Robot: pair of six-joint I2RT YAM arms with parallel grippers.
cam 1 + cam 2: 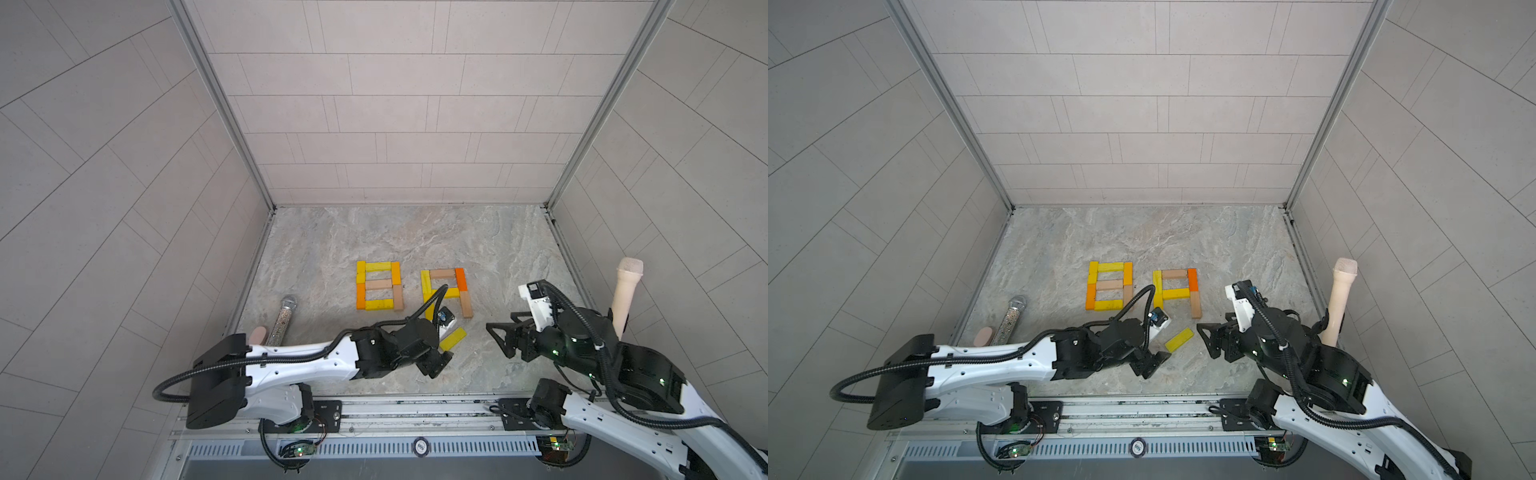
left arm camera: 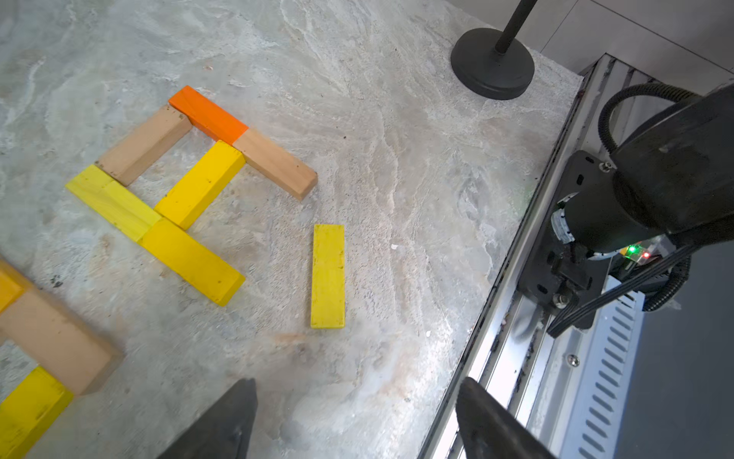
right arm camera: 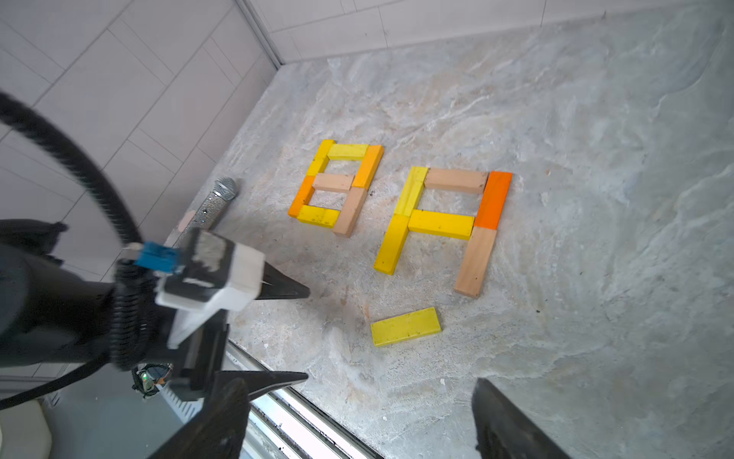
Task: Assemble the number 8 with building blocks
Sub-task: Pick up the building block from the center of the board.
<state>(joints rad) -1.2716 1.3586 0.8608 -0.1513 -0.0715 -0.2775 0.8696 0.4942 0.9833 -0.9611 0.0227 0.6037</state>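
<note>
Left claw [image 2: 356,387] hung spread, empty, just left of loose yellow block [image 2: 328,276] lying skewed. Unfinished 8 [image 3: 441,224] just behind block lacked bottom bar. Right claw [image 3: 359,385], spread, empty, hung right of block. Step needed: pinch long sides, square, seat between legs.

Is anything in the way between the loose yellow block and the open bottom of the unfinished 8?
Nothing visible is. Only bare table lies between the loose yellow block and the open bottom of the unfinished 8.
</note>
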